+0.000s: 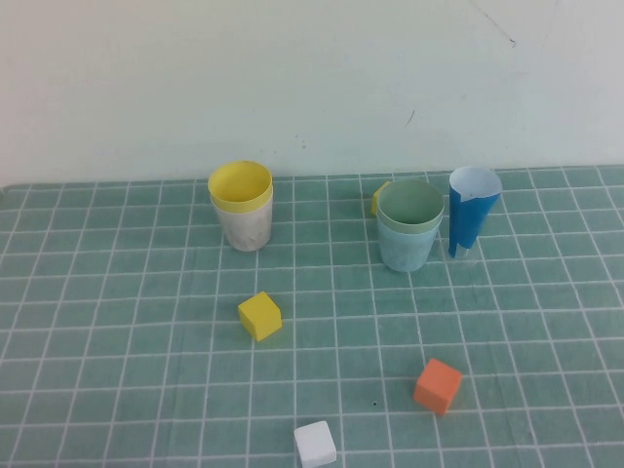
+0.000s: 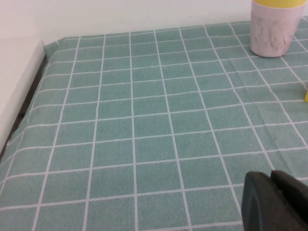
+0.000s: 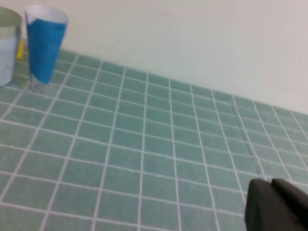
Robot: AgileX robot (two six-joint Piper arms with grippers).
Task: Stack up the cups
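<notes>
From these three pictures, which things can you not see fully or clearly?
- Small yellow cube, high view: mostly hidden behind the green cup.
- Pink cup, left wrist view: top cut off by the edge.
- Left gripper and right gripper: only dark shut tips in the wrist views; both outside the high view.

Both the left hand (image 2: 276, 202) and right hand (image 3: 279, 207) are matte black, blocky.

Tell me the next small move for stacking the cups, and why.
Probably open the left gripper and bring it toward the yellow-in-pink pair. The cups already stand as two nested pairs, that one and the green-in-blue pair, apart on the mat, so one pair must go into the other. Both grippers, the right gripper included, are shut, raised and holding nothing.
</notes>
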